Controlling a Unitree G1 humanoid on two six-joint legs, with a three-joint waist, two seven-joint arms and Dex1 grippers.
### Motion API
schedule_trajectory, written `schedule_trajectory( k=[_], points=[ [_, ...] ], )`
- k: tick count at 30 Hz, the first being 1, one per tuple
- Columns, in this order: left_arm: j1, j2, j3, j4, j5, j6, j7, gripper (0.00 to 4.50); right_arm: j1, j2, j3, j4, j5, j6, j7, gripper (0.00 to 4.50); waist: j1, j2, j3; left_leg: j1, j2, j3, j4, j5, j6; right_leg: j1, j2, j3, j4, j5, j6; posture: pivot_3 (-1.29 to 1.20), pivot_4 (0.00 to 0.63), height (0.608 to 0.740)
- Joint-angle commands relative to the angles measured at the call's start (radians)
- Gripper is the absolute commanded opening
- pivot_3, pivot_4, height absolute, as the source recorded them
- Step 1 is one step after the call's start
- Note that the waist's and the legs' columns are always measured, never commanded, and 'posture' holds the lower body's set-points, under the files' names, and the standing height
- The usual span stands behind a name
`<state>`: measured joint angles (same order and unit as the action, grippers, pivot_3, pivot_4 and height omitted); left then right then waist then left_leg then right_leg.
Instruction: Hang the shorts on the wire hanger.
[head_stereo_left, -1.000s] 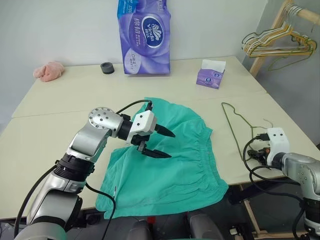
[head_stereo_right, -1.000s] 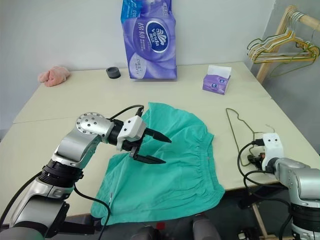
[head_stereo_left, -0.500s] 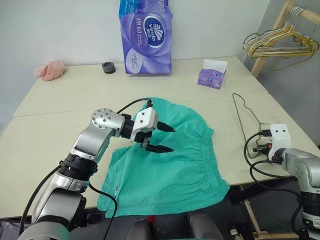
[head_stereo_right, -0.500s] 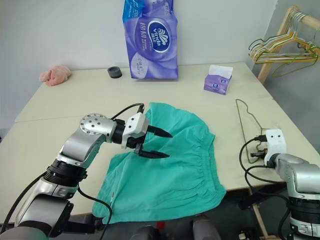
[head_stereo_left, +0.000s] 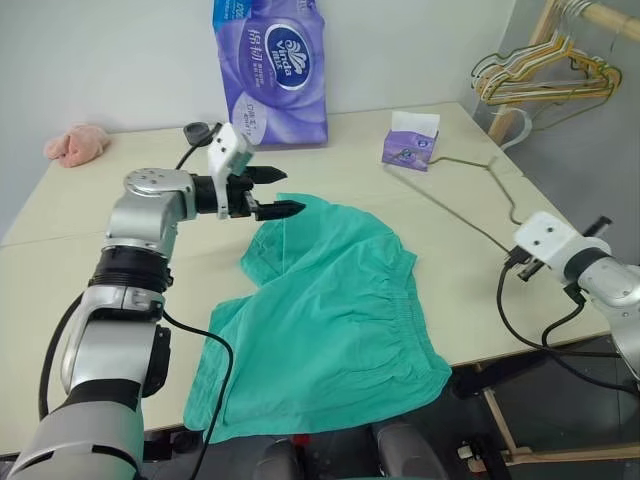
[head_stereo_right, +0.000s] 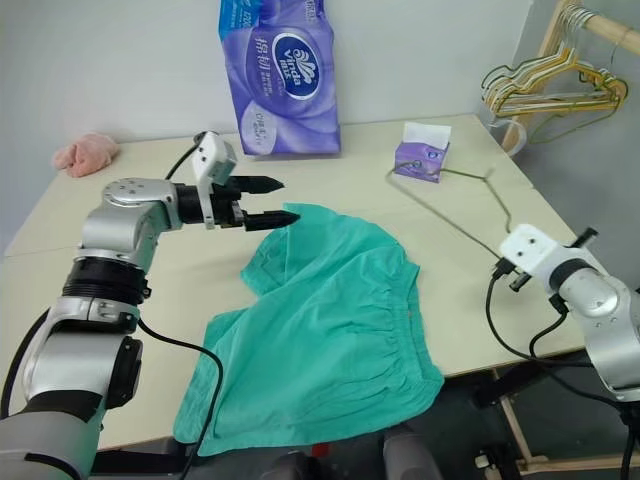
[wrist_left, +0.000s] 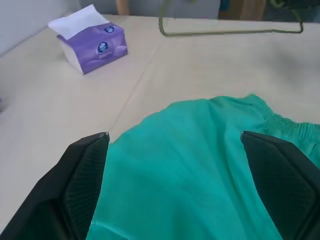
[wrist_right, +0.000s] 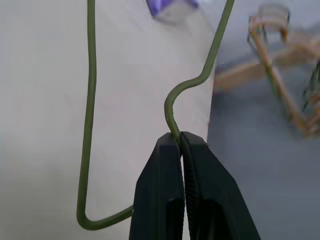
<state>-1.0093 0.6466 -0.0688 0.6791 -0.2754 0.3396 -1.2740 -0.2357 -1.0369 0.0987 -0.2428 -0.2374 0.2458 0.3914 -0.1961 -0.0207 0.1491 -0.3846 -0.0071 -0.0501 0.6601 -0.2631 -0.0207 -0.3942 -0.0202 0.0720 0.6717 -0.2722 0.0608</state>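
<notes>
1. Fingers of your right gripper (wrist_right: 181, 137) are pressed tight on the wire hanger (head_stereo_left: 470, 195), at the notch near one end of its shoulder. I think that grip is there so you can lift and steer the hanger toward the cloth.
2. Your left gripper (head_stereo_left: 274, 191) is spread wide with nothing in it. It hangs over the far edge of the shorts (head_stereo_left: 335, 310), maybe ready to grab them.
3. The shorts lie flat and loose on the table (head_stereo_left: 90, 230), with one part hanging off the near edge. The hanger is out past them, to your right.
4. A small tissue box (head_stereo_left: 410, 143) sits farther back, with a white tissue poking out of its top.
5. A tall purple pack (head_stereo_left: 270, 65) stands near the wall.
</notes>
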Motion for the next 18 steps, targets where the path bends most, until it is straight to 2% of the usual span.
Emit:
schedule_trajectory(
  k=[1,4,7,13,18],
  points=[
    [-0.036,0.022,0.019,0.027,-0.019,0.038,-0.095,4.46,-0.057,-0.023,0.037,-0.020,-0.124,-0.207,-0.001,0.00,-0.002,-0.001,0.000,-0.001,0.000,0.000,0.000,0.000,0.000,-0.001,0.000,0.000,0.000,0.000,0.000,-0.23,0.110,0.740],
    [-0.026,0.049,-0.031,0.055,0.027,0.010,-0.198,4.46,-0.099,-0.011,0.077,-0.019,-0.188,-0.334,0.014,0.00,-0.004,-0.001,0.001,-0.002,0.000,0.000,0.001,0.000,0.000,-0.002,0.000,0.000,0.001,0.000,0.000,-0.23,0.108,0.740],
    [-0.007,0.053,-0.070,0.029,0.054,0.004,-0.254,4.46,-0.121,0.021,0.083,-0.018,-0.210,-0.382,0.034,0.00,-0.004,-0.001,0.001,-0.004,0.000,-0.001,0.001,0.000,0.000,-0.004,0.000,0.000,0.003,0.000,0.000,-0.23,0.106,0.740],
    [0.079,0.044,-0.127,-0.079,0.078,-0.002,-0.331,4.46,-0.168,0.095,0.090,-0.014,-0.234,-0.417,0.091,0.00,-0.003,-0.001,0.001,-0.010,0.001,-0.003,0.004,0.000,-0.001,-0.011,-0.002,0.001,0.008,0.003,-0.005,-0.23,0.105,0.740],
    [0.112,0.035,-0.150,-0.106,0.106,-0.022,-0.322,4.46,-0.183,0.131,0.079,-0.014,-0.241,-0.423,0.123,0.00,-0.003,-0.001,0.001,-0.010,0.001,-0.004,0.004,0.000,-0.001,-0.011,-0.002,0.000,0.008,0.003,-0.006,-0.23,0.106,0.740]
  ],
)
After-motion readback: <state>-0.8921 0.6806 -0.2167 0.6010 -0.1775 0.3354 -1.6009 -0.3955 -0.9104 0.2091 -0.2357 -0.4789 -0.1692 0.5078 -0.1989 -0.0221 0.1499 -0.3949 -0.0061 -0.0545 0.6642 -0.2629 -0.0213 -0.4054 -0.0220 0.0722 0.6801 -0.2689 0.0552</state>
